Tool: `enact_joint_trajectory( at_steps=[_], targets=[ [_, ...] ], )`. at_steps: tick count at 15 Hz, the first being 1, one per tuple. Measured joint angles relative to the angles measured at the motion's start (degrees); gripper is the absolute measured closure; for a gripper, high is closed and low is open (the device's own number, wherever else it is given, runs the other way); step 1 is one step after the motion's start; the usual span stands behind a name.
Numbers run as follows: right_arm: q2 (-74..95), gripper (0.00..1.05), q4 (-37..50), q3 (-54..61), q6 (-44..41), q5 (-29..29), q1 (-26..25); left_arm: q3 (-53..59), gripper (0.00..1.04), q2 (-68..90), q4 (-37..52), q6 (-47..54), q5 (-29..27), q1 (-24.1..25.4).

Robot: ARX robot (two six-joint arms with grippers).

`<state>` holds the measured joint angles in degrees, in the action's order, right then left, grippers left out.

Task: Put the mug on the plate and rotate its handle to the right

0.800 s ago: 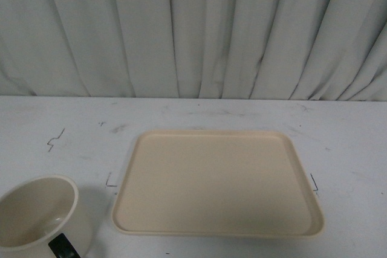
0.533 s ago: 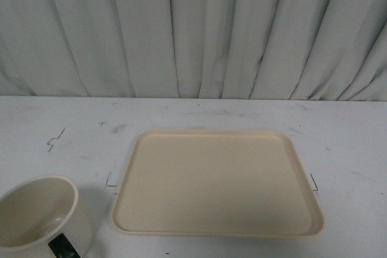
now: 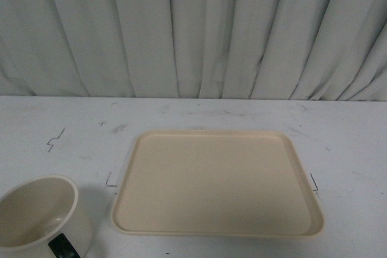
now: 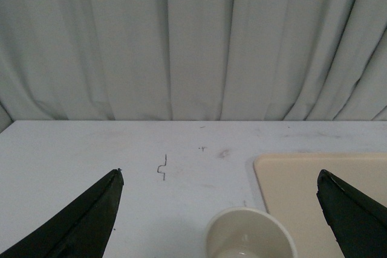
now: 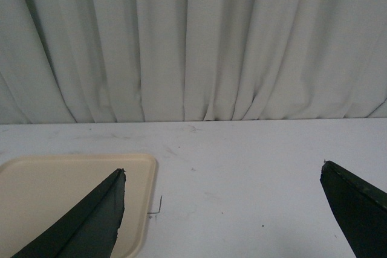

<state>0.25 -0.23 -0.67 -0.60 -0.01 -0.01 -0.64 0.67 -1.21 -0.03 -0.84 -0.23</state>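
Note:
The cream-white mug [image 3: 39, 216] stands upright on the white table at the front left, just left of the plate. Its black handle [image 3: 62, 248] points toward the front edge. The beige plate [image 3: 217, 182] lies flat in the middle with nothing on it. In the left wrist view the mug [image 4: 250, 234] sits below and between the fingers of my open left gripper [image 4: 221, 179], apart from both, with the plate [image 4: 302, 191] beside it. My right gripper [image 5: 222, 176] is open over bare table, a corner of the plate [image 5: 54, 197] by one finger. Neither arm shows in the front view.
A pleated white curtain [image 3: 193, 28] hangs along the table's far edge. Small dark marks [image 3: 55, 139] and corner ticks [image 3: 109, 180] dot the white tabletop [image 3: 351, 149] around the plate.

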Motion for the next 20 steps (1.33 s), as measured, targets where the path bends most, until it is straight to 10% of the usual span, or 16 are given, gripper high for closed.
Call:
enact_joint_trajectory(
  at_steps=[2, 4, 13, 20],
  targets=[
    [0.0, 0.06, 0.0, 0.0, 0.0, 0.0, 0.0, -12.4, 0.07, 19.5, -22.6, -0.6, -24.4, -11.8],
    [0.0, 0.06, 0.0, 0.0, 0.1, 0.2, 0.0, -18.6, 0.07, 30.7, -28.0, 1.4, -35.3, -11.1],
    [0.0, 0.06, 0.0, 0.0, 0.1, 0.0, 0.0, -38.8, 0.07, 66.7, -25.0, -3.3, -9.8, -5.4],
    [0.0, 0.06, 0.0, 0.0, 0.1, 0.0, 0.0, -42.6, 0.07, 82.5, -20.1, -2.9, -5.9, -4.0]
  ],
)
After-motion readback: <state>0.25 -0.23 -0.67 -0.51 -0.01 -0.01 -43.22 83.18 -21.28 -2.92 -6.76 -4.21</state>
